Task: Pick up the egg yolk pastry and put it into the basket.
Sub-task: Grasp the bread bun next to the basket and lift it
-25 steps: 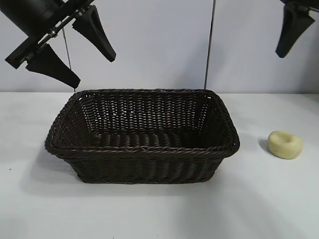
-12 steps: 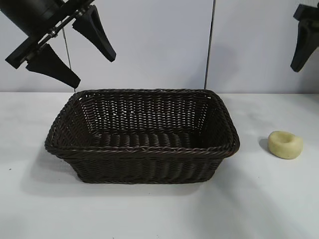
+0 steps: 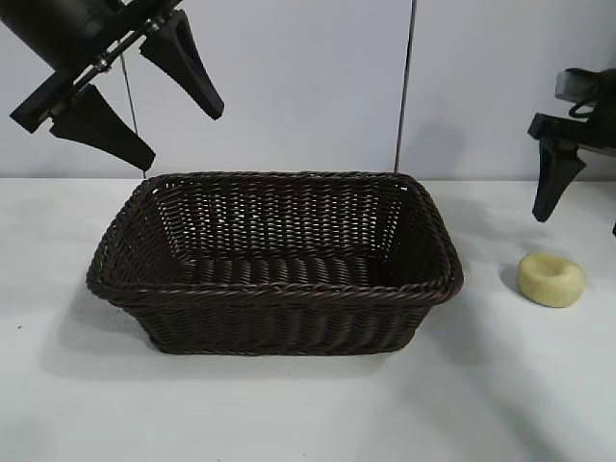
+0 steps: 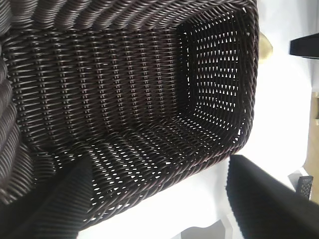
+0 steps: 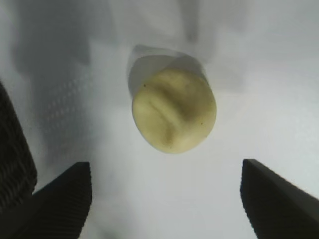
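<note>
Basket (image 4: pixel 219 74) sits beside egg yolk pastry (image 4: pixel 265 46).

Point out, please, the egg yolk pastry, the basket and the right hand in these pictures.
egg yolk pastry (image 3: pixel 551 279): exterior view, on its dimpled top.
basket (image 3: pixel 279 291): exterior view, on the near braided rim.
right hand (image 5: pixel 164 199): right wrist view, midway between its open fingertips, above the pastry.

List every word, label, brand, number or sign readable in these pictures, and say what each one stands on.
None: no readable text in any view.
The basket is plain dark wicker with no tag.
The egg yolk pastry bears only a dimple, no stamp.
The left gripper and right gripper show bare black fingers, unmarked.
The table and the wall behind carry no print.
</note>
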Action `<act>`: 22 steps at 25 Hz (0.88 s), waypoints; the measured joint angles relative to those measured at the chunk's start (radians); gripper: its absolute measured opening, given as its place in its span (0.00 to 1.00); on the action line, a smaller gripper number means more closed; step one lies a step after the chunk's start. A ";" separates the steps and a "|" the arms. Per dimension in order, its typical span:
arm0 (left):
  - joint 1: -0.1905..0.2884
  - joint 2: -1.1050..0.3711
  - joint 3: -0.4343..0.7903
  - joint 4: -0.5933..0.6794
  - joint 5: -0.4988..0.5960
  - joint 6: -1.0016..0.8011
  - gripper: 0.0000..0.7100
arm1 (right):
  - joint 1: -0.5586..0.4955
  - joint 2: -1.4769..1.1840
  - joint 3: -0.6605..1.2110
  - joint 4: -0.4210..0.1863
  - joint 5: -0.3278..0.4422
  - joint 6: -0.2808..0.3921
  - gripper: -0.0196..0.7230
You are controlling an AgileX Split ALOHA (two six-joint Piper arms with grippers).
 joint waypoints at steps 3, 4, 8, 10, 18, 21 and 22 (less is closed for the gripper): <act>0.000 0.000 0.000 0.000 0.000 0.000 0.76 | 0.000 0.014 0.000 0.000 -0.024 0.004 0.73; 0.000 0.000 0.000 0.000 0.000 0.000 0.76 | 0.000 0.016 0.000 0.000 -0.030 0.009 0.69; 0.000 0.000 0.000 0.000 0.000 0.000 0.76 | 0.000 0.028 0.000 0.002 -0.045 0.022 0.60; 0.000 0.000 0.000 0.000 0.000 0.000 0.76 | 0.000 0.038 0.000 0.003 -0.048 0.022 0.57; 0.000 0.000 0.000 0.000 0.000 0.001 0.76 | 0.000 0.042 -0.001 0.003 -0.049 0.022 0.15; 0.000 0.000 0.000 0.000 0.000 0.001 0.76 | 0.000 0.041 -0.013 0.005 -0.038 0.015 0.11; 0.000 0.000 0.000 0.000 0.000 0.001 0.76 | 0.000 0.039 -0.020 0.010 -0.029 0.010 0.10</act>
